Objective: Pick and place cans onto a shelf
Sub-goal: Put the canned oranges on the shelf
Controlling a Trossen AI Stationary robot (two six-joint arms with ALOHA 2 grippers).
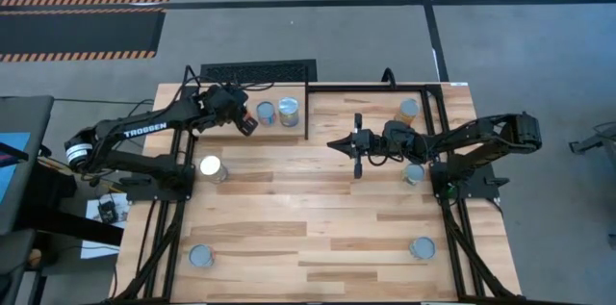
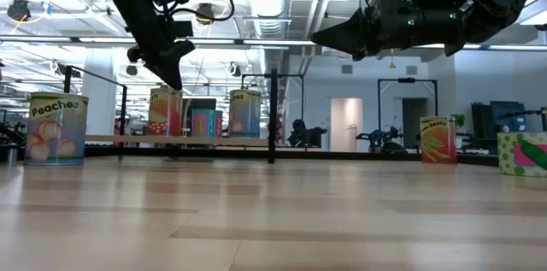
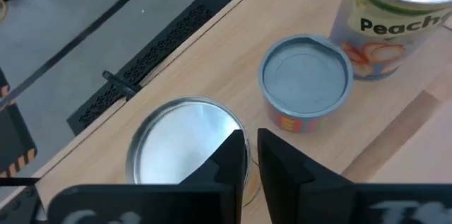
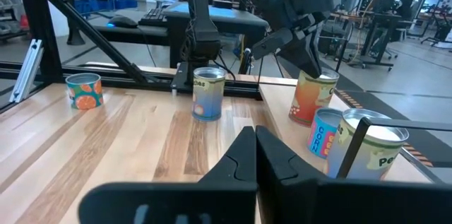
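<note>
Left gripper [image 1: 248,124]: over the shelf [image 1: 289,134] at the back of the table, fingers together and holding nothing, tips just above a silver-lidded can [image 3: 185,141].
Shelf load: three cans stand on the board by the left gripper; besides the one under the fingers, a short grey-lidded can [image 3: 305,81] sits just beside it and a taller peach can [image 3: 390,22] beyond that.
Right gripper [image 1: 340,145]: hangs above the middle of the table, fingers together, empty, well away from any can.
Loose cans: one near the left arm's base [image 1: 213,167], two at the front [image 1: 200,256] [image 1: 422,247], one at the back right [image 1: 407,111], one partly hidden under the right arm [image 1: 414,174].
Step in hand, my guess: the left arm backing off a can it set down.
Doing it well: lift straight up before swinging away, since the neighbouring cans stand close enough to knock.
Next pick: fingers must spread wider than a can and drop squarely around its sides.
</note>
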